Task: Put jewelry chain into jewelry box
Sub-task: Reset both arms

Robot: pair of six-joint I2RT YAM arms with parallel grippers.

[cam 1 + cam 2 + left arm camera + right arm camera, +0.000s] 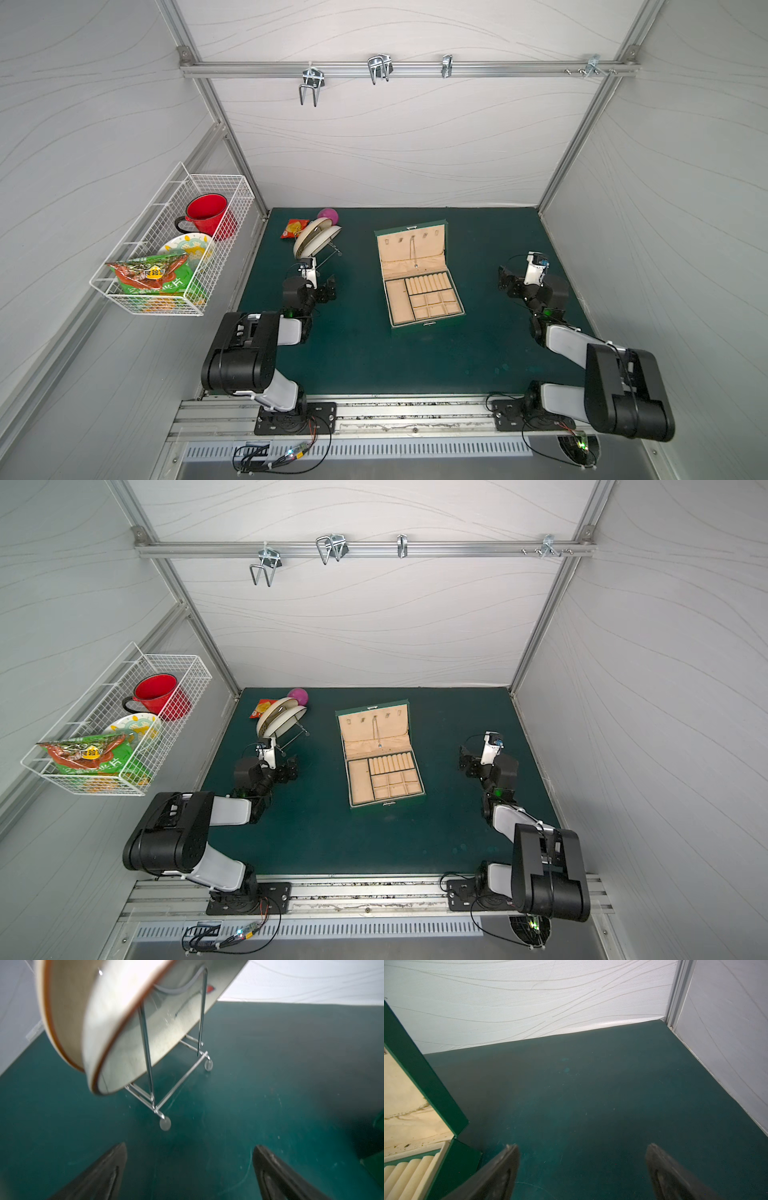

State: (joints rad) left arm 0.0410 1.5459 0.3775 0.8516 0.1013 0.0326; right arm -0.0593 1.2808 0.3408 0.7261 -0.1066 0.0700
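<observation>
The jewelry box (397, 301) (359, 781) lies open mid-mat, dark green with beige lining, its lid raised at the back. The jewelry chain (414, 253) (377, 733) hangs as a thin silver line from a hook in the lid, its end by the hinge fold. My left gripper (328, 289) (291, 768) (190, 1146) is open over bare mat, left of the box. My right gripper (509, 282) (467, 761) (582, 1145) is open over bare mat, right of the box. The box's green edge (425, 1082) shows in the right wrist view. Neither gripper touches anything.
A wire rack (332, 249) (176, 1088) with cream plates (313, 241) (116, 1032) stands just beyond the left gripper. A snack packet (293, 227) and a purple ball (328, 214) lie behind it. A wire basket (178, 249) holding a red mug (208, 214) hangs on the left wall.
</observation>
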